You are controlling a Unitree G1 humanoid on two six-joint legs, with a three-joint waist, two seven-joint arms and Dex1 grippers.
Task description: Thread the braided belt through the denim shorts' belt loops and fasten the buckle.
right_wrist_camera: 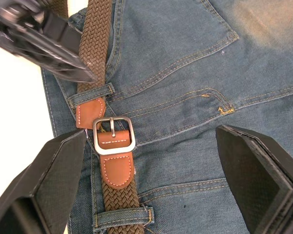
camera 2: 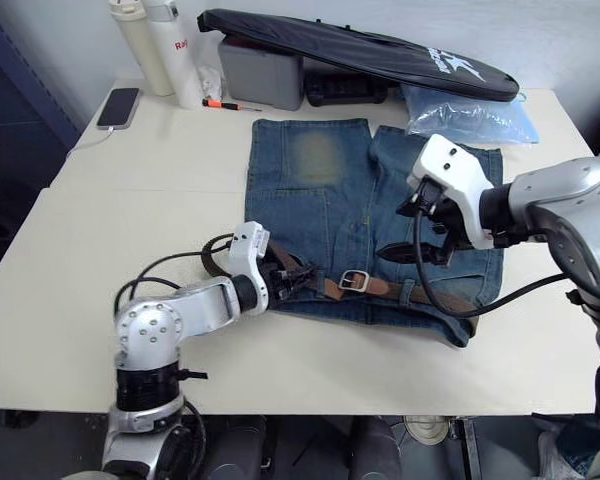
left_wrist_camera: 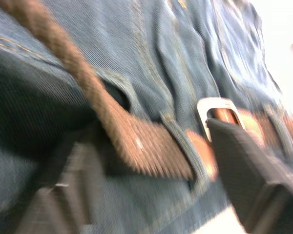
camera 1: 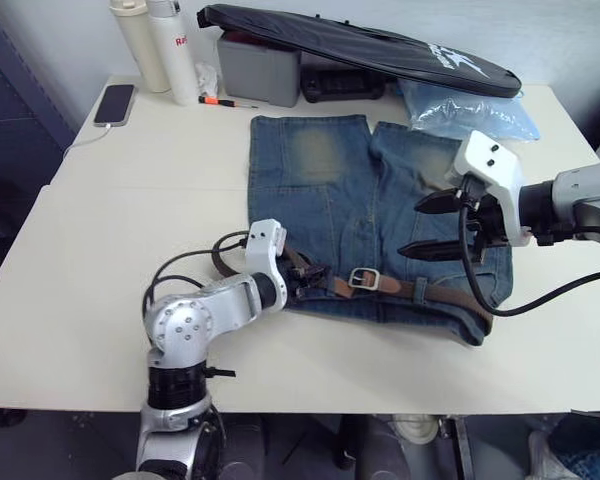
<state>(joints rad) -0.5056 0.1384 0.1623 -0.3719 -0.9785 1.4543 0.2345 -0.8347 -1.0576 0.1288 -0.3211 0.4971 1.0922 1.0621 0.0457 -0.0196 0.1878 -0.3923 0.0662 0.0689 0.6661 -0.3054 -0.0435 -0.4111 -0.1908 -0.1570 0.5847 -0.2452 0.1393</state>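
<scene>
Nearest the head camera, the left tool [camera 2: 298, 275] sits at the waistband end of the denim shorts [camera 1: 330, 190], its black fingers [left_wrist_camera: 249, 173] spread apart on either side of the braided belt [right_wrist_camera: 95, 44] with nothing pinched between them. That belt runs along the waistband at the near edge of the shorts, passing under the belt loops [right_wrist_camera: 93, 92], and its loose tail curls off onto the tabletop [camera 1: 100, 260] at the robot's left. A tan leather tab lies beside the buckle [right_wrist_camera: 113, 135], which lies flat on the denim about midway along the waistband. Above the shorts' right half hovers the right tool [camera 1: 440, 225], its two fingers wide apart and empty, apart from the cloth. Along the far side of the tabletop lie a long black bag [camera 1: 360, 45], a grey box [camera 1: 258, 70], two pale bottles [camera 1: 160, 45], a phone [camera 1: 114, 103] and a clear plastic packet [camera 1: 465, 112].
</scene>
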